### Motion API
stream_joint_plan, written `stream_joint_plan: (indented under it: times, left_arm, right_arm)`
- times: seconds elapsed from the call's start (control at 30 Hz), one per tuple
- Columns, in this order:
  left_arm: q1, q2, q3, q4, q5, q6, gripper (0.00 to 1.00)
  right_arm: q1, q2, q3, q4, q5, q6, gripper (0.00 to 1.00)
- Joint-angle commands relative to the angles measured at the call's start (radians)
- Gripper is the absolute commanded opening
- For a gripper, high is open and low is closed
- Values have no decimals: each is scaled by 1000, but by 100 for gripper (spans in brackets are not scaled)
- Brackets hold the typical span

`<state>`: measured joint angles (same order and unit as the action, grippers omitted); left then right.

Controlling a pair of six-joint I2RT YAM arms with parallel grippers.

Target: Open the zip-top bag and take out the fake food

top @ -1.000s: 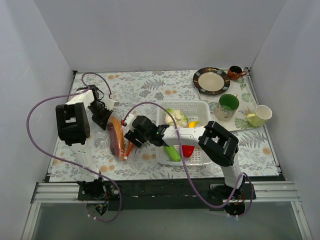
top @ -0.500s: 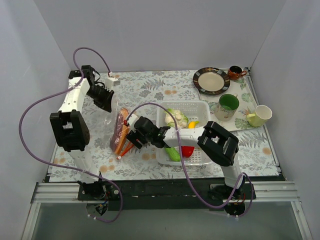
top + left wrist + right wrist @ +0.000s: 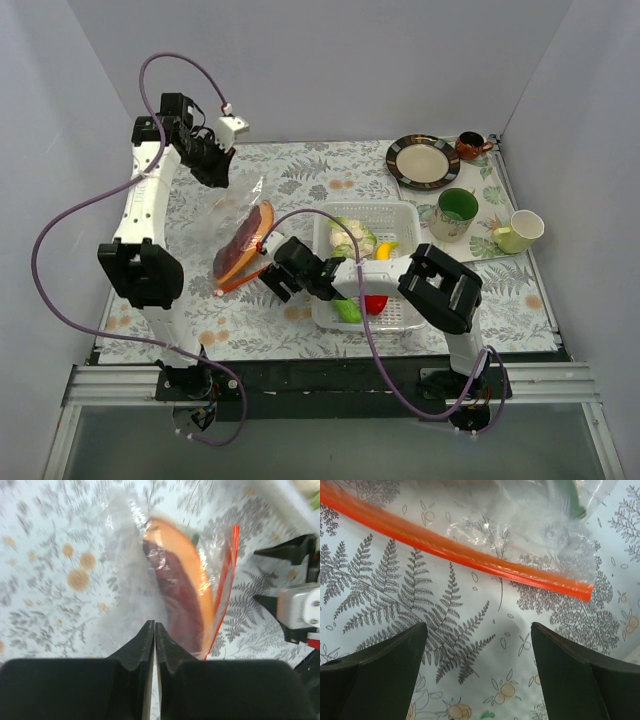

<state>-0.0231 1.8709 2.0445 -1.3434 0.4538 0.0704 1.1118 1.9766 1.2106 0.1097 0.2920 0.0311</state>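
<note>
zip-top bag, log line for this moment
left jaws: shut on zip-top bag | right jaws: open by zip strip | fake food: some inside bag

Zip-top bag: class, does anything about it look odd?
The clear plastic zip-top bag hangs slanted, pinched at one end by the fingers of the left gripper, its orange-red zip strip lowest, by the floral table cover.

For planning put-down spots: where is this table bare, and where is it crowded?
Free: back-centre mat between the zip-top bag and the plate; also the near mat in front of the bag. Crowded: around the green cup by the plate, and between bag and white tray, where the right gripper sits.
</note>
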Motion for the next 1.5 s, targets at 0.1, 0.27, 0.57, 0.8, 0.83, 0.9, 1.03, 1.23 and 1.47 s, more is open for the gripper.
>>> stream_joint_plan:
  times: [0.1,0.27,0.57,0.8,0.83,0.9,1.03,1.23,1.47]
  left_arm:
    - [-23,-185,62,-43,157,5,0]
    - [-23,-246,-95,53,111,8,3]
    - [142,-125,-437,341,25,25,31]
    - [216,94,-322,395,88,16,98]
    - [216,102,-323,436,118,9,98]
    - [216,109,-322,469,164,6,98]
    - [216,90,-363,611,255,-11,98]
    - [218,66,-484,734,365,52,98]
    - [224,252,-339,659,418,62,98]
  right_arm:
    - [-7,-116,-45,48,27,39,93]
    - [-7,-110,-54,42,24,52,93]
    - [-7,-107,-22,30,7,59,94]
    - [-7,-124,-40,44,-39,59,94]
    - [-7,-122,-42,44,-45,59,94]
    - [-7,-119,-39,44,-63,59,94]
    - [-7,-108,-31,33,-88,62,94]
    - [-7,-102,-36,33,-113,69,95]
    - [-7,-114,-45,27,-110,73,95]
